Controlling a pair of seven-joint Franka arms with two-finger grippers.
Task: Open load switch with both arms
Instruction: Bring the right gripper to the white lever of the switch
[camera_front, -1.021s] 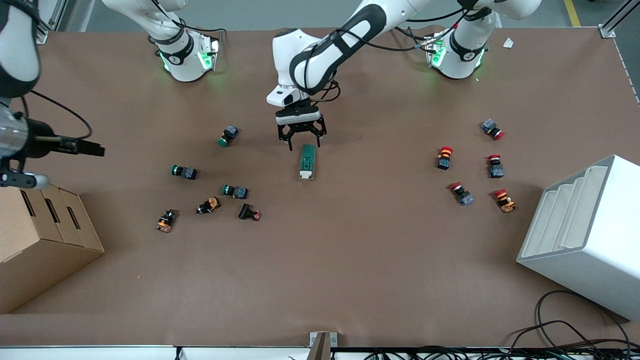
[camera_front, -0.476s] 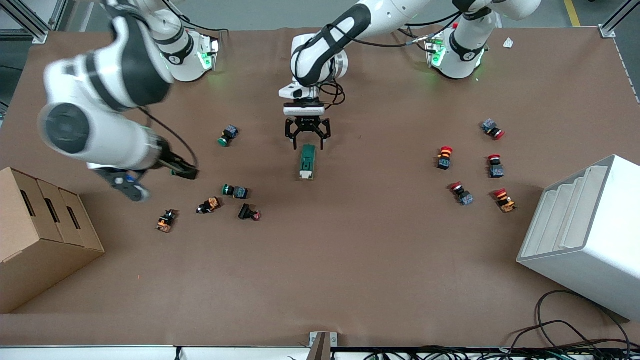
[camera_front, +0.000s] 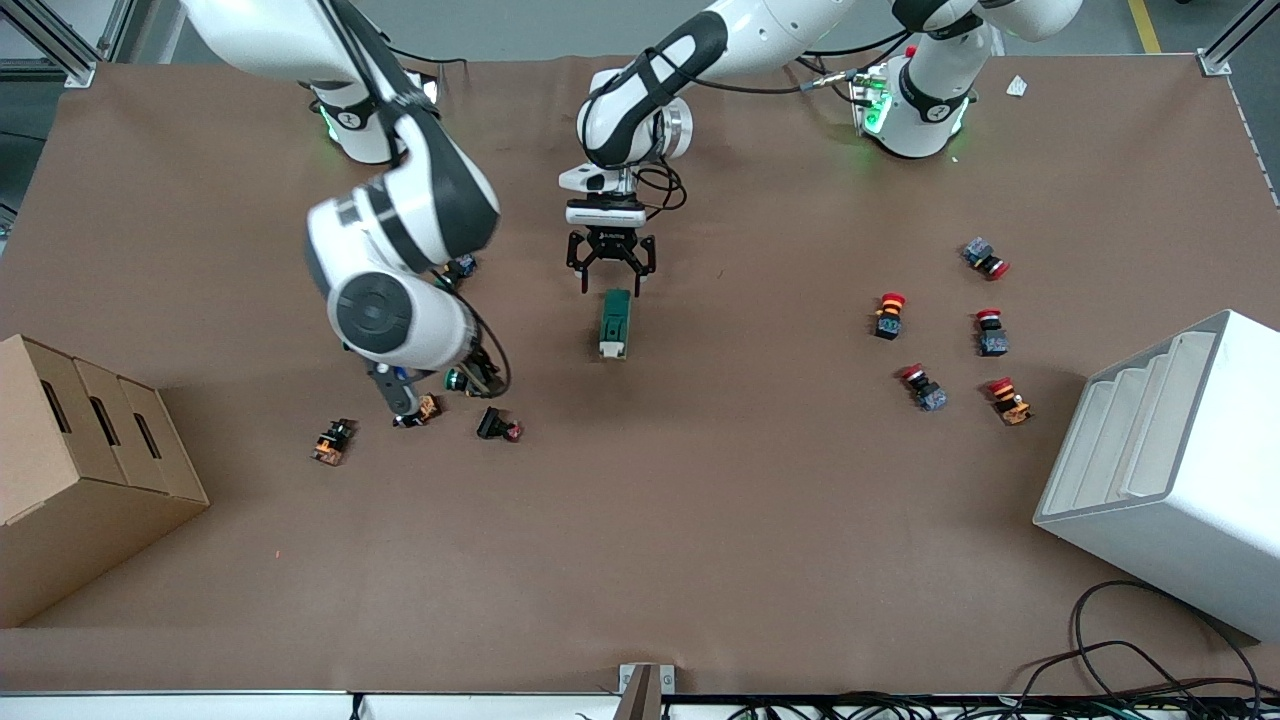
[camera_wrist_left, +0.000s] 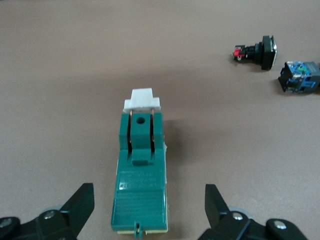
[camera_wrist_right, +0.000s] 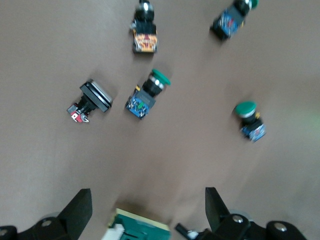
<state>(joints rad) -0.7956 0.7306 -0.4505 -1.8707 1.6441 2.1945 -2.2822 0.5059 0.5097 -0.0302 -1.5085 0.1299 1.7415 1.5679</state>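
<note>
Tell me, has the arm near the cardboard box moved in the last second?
Yes. The right arm swung from the cardboard box toward the load switch.

Even overhead light, one smeared wrist picture

We see soft shadows under the load switch (camera_front: 614, 323) and beside the white rack (camera_front: 1180, 460); green glow marks the arm bases; our right wrist view is motion-blurred, its push buttons (camera_wrist_right: 147, 95) soft, while the left wrist view is crisp.

Bare table (camera_front: 760, 330) around load switch (camera_front: 614, 323); push buttons (camera_front: 470, 382) well apart.
</note>
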